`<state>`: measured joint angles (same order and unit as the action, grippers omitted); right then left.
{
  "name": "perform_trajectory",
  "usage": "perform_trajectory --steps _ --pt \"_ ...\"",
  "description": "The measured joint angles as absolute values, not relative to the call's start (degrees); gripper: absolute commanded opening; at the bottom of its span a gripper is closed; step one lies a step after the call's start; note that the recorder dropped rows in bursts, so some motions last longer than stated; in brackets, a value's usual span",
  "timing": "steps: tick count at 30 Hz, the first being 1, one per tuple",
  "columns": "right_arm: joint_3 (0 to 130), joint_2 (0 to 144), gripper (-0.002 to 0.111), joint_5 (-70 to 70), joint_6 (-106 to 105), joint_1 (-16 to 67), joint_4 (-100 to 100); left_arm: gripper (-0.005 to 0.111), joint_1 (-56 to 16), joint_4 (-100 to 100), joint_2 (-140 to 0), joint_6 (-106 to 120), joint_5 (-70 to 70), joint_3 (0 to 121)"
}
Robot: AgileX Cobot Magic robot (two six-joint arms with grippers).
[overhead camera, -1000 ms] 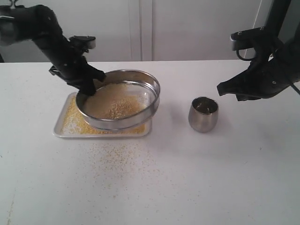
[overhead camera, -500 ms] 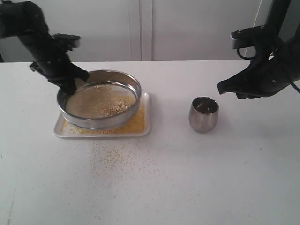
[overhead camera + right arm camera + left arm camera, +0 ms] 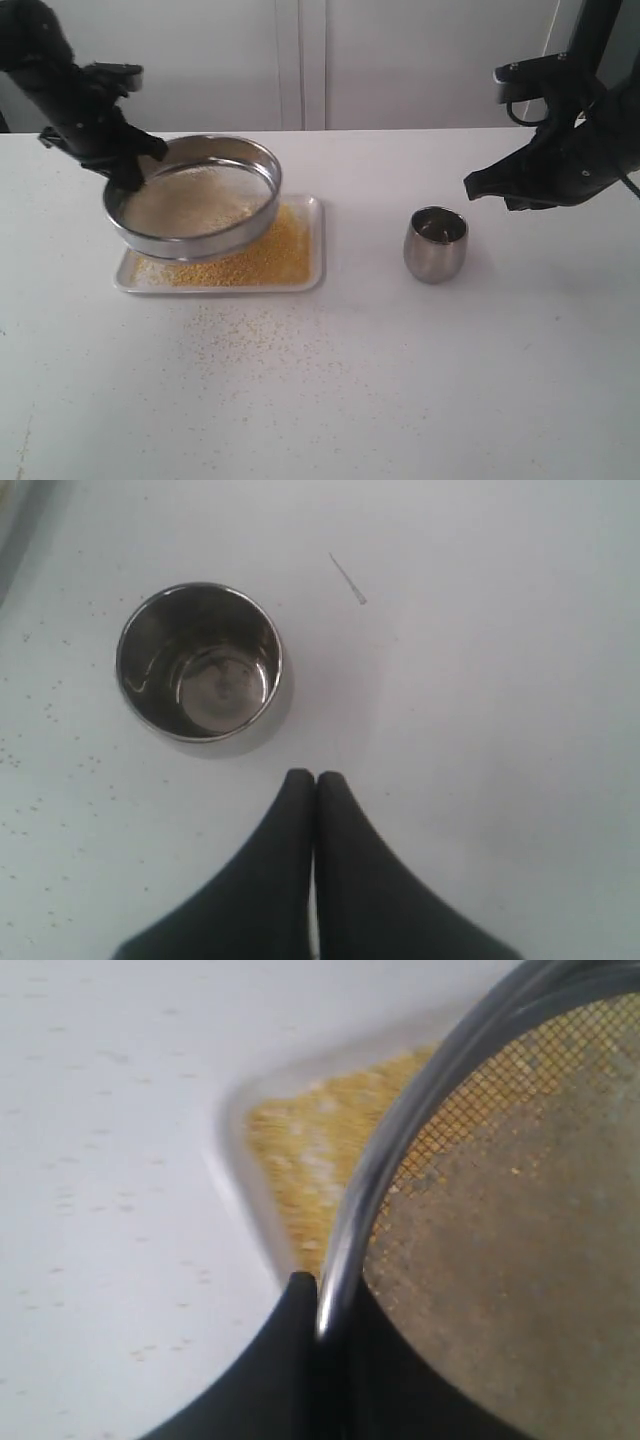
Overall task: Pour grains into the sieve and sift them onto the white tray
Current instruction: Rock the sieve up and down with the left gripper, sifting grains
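Over white tray [image 3: 220, 289]: sieve [image 3: 190, 242] up, L gripper [image 3: 132, 172] nipped on rim
Grains [image 3: 280, 250]: poured, fines mostly thru; I judge sifting near done
R gripper [image 3: 316, 782]: shut, empty

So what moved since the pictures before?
The left gripper, clamped on the sieve's rim, swung the sieve leftward over the white tray, uncovering more yellow grains on the tray's right side. The tray, the steel cup and the shut right gripper stayed where they were.
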<state>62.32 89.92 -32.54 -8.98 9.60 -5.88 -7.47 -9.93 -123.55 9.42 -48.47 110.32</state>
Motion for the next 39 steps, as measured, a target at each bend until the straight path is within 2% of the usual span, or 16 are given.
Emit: perform_trajectory --steps 3,8,11,15,21,25,30,35,39 --pt "62.32 89.92 0.0 -32.44 -8.98 9.6 -5.88 0.0 -6.7 -10.58 -123.4 15.7 -47.36 110.44" --pt "62.32 89.92 0.0 -32.4 -8.98 9.6 -5.88 0.0 -12.21 -8.27 -123.4 16.67 -47.24 110.32" --pt "62.32 89.92 0.0 -32.4 -8.98 9.6 -5.88 0.0 -10.11 -14.71 -123.4 11.48 -45.86 110.32" --pt "62.32 89.92 0.0 -32.4 -8.32 9.6 -5.88 0.0 -9.44 -13.34 -123.4 22.86 -49.1 110.44" --pt "62.32 89.92 0.0 -32.4 -7.97 9.6 -5.88 0.0 -8.11 -13.8 -123.75 11.64 -48.7 110.33" --pt "62.32 89.92 0.0 -32.4 -7.97 9.6 -5.88 0.0 -7.54 -17.53 -123.78 30.15 -53.57 110.33" --pt "62.32 89.92 0.0 -32.31 -7.97 9.6 -5.88 0.0 -7.39 -12.45 -124.13 9.1 -46.67 110.33" --pt "62.32 89.92 0.0 -32.31 -7.97 9.6 -5.88 0.0 -7.35 -14.51 -124.25 29.91 -52.05 110.43" --pt "62.32 89.92 0.0 -32.31 -7.97 9.6 -5.88 0.0 -9.12 -9.15 -124.36 9.64 -47.63 110.3"
